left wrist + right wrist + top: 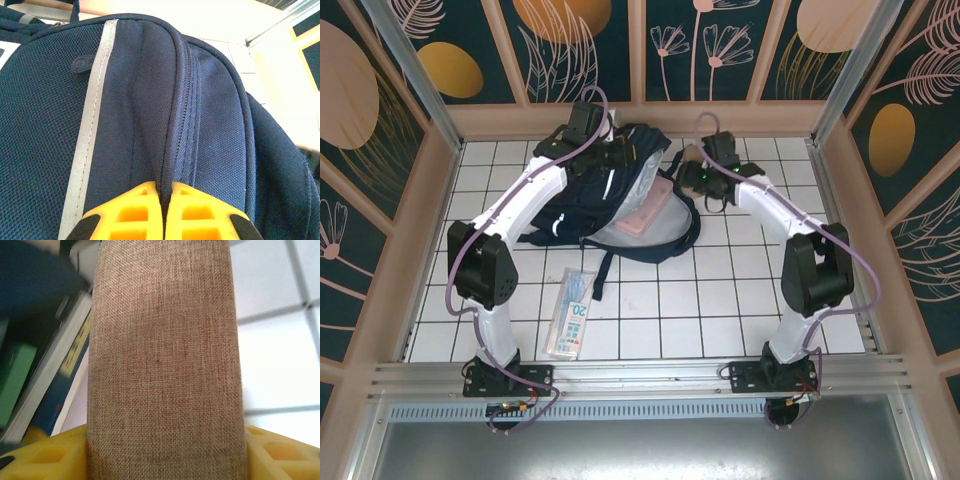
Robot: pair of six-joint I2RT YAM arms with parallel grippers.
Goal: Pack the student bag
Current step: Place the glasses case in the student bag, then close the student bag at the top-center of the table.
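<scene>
**Top external view.** You see the student bag [620,195] lying on the white tiled table [720,300], toward the far side and between the two arms. It is open, and a pink item [645,217] lies in the pale-lined opening. The left gripper [612,154] is on the bag's far upper edge. The right gripper [697,172] sits just beside the bag's right rim, with a tan object [686,158] at its tip. A clear packet [570,312] printed "20" lies close to the bag, on the near tiles by the left arm.

**Left wrist view.** Your left gripper's yellow fingers [135,210] are pressed together, pinching a raised ridge of the bag's navy fabric. The ridge runs just beside the zip [187,100]. A grey reflective stripe [92,115] runs alongside, further left.

**Right wrist view.** Your right gripper's yellow fingers [45,455] clasp the tan object, one finger against each side. Its surface is a coarse, burlap-like weave. To its left you see stacked books [55,365], and white tiles show to its right.
</scene>
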